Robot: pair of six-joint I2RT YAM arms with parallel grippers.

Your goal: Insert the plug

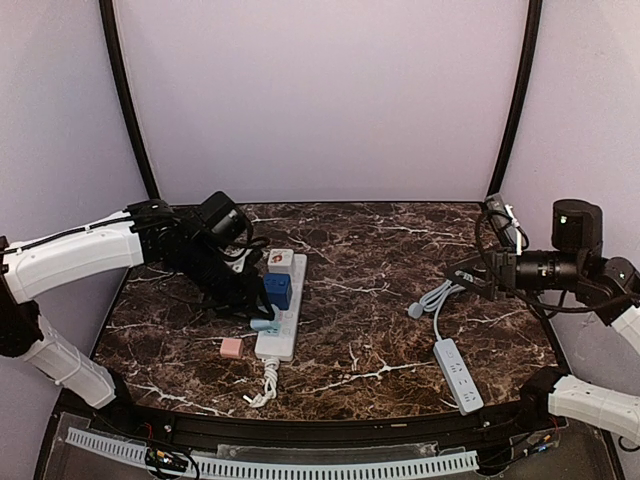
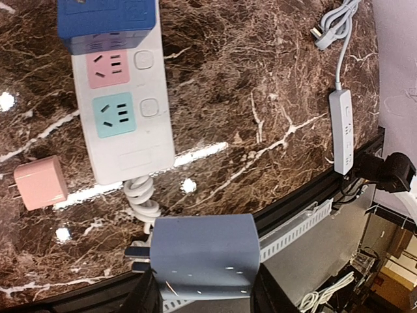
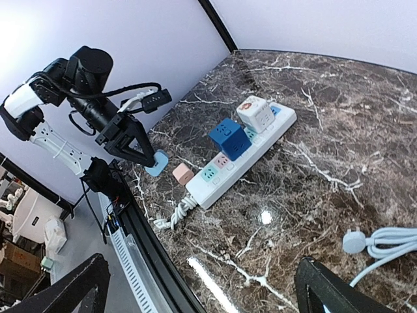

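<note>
My left gripper (image 1: 252, 308) is shut on a light blue plug (image 2: 205, 254), its prongs (image 2: 137, 253) pointing left in the left wrist view. It hovers just off the near end of the white power strip (image 1: 283, 312), beside the strip's coiled cord (image 2: 142, 201). The strip's teal socket (image 2: 117, 114) and pink socket (image 2: 109, 68) are free. A blue cube adapter (image 1: 278, 290) and a white cube adapter (image 1: 281, 261) sit plugged in farther along. In the right wrist view the plug (image 3: 156, 163) shows left of the strip (image 3: 241, 160). My right gripper (image 3: 205, 293) is open and empty, high over the right side.
A pink plug (image 1: 231, 347) lies on the marble beside the strip's near end. A second, slim white strip (image 1: 458, 375) lies at the front right, with its grey cable and plug (image 1: 416, 310). The table's black front rail (image 1: 330, 430) is in front of the held plug.
</note>
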